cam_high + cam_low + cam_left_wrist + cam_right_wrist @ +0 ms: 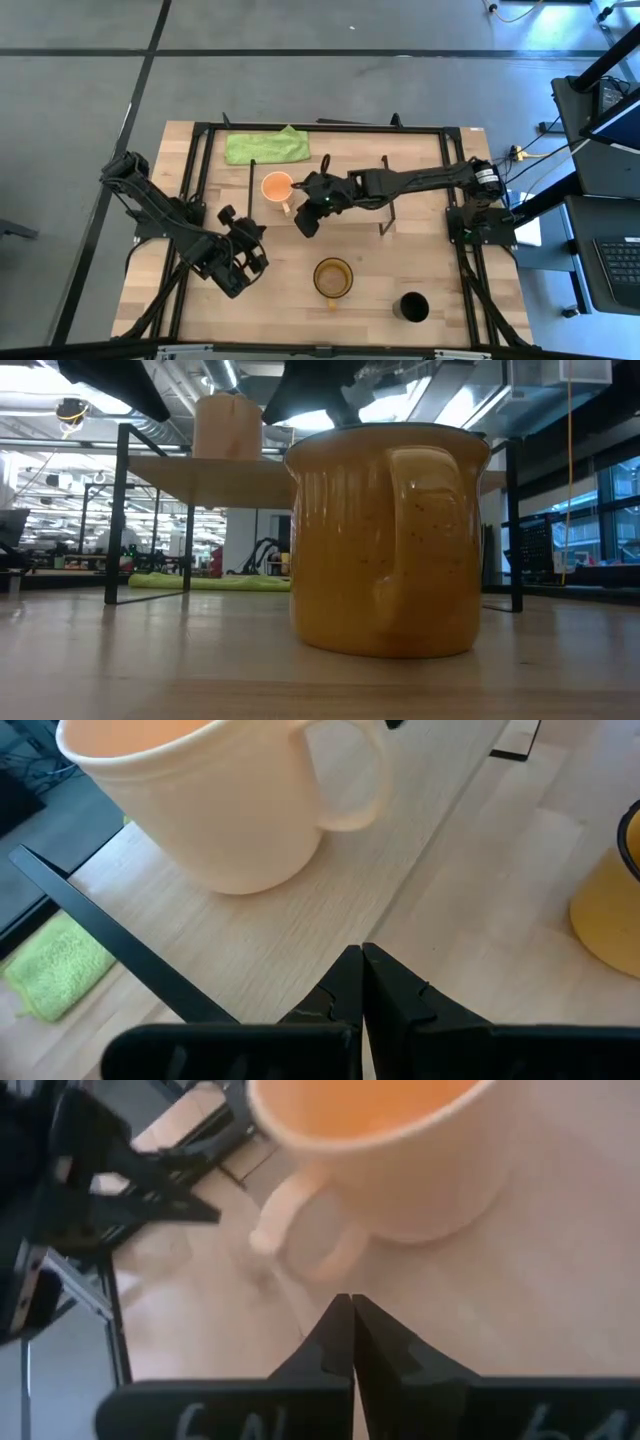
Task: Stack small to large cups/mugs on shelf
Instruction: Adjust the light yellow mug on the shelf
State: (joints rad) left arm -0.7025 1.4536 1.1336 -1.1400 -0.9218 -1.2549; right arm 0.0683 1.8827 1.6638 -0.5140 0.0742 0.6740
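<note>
The small light-orange mug (277, 187) stands upright on the left part of the light-wood shelf (350, 215), its handle (300, 1220) toward the table's near side. My right gripper (300, 212) is shut and empty just near of that handle, over the shelf (520, 1300). My left gripper (252, 240) is shut and empty, near and left of the shelf, pointing at the mug (220, 800). The olive-yellow mug (333, 278) and the black cup (412, 307) stand on the tabletop near the front edge.
A green cloth (266, 146) lies at the far edge behind the shelf. The shelf's thin black legs (120, 510) stand on the tabletop. In the low view the yellow mug (385, 540) fills the foreground, with the orange mug (228, 428) on the shelf board (230, 478) behind.
</note>
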